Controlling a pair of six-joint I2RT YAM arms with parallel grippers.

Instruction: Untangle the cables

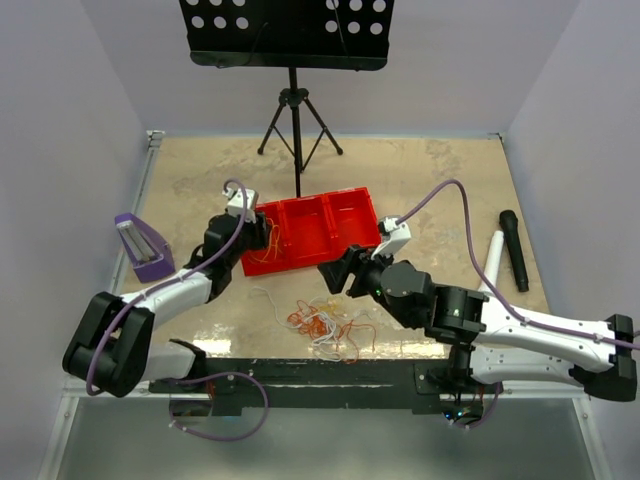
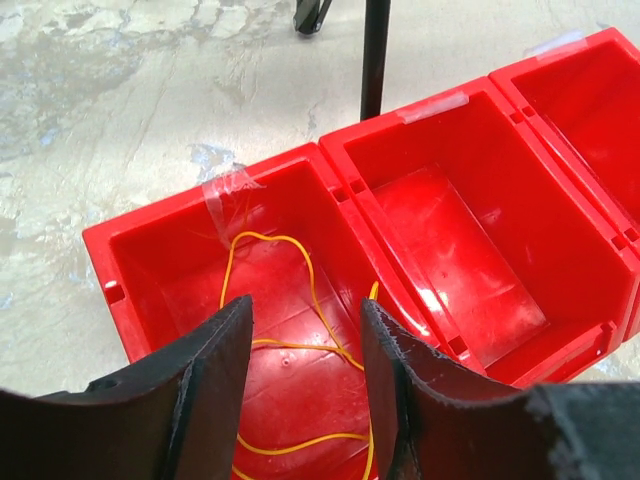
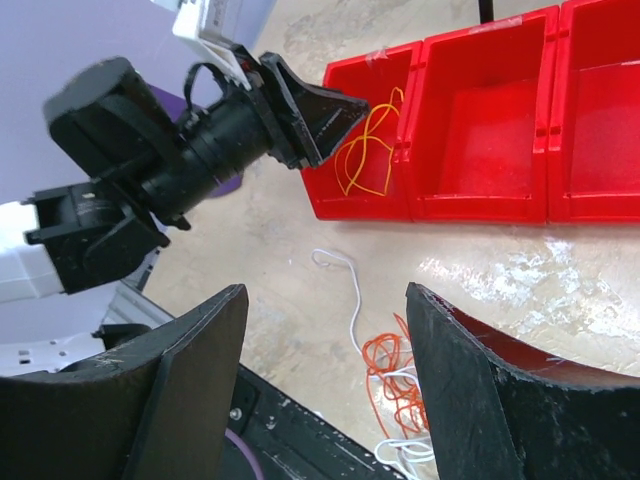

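From above, the beige marbled tabletop (image 1: 430, 170) carries a red plastic tray with three compartments (image 1: 345, 222) near its middle. The left gripper (image 1: 262, 234) reaches over the tray's left compartment, where a thin yellow wire (image 1: 268, 256) lies coiled. The right gripper (image 1: 336, 277) hangs just off the tray's near edge. The main tangle of cables (image 1: 330, 325), orange, white and a little yellow, sits on the table between the two arms, in front of the tray, and one loose white strand (image 1: 266, 300) trails off to its left. A purple wedge-shaped block (image 1: 142, 250) stands at the far left. A black stick-shaped object (image 1: 514, 250) and a white tube (image 1: 493, 262) lie at the right, and a black perforated music stand on a tripod (image 1: 290, 40) rises at the back. Through the left wrist camera, the dark fingers stand parted with nothing pinched between them. The yellow wire loops on the floor of the left compartment below, and the middle compartment beside it shows only bare red plastic. Through the right wrist camera, that arm's two black fingers are spread wide and hold nothing. They hover above the table with the white strand and the orange end of the tangle beneath them, and the other arm's tip is poised over the yellow loop.
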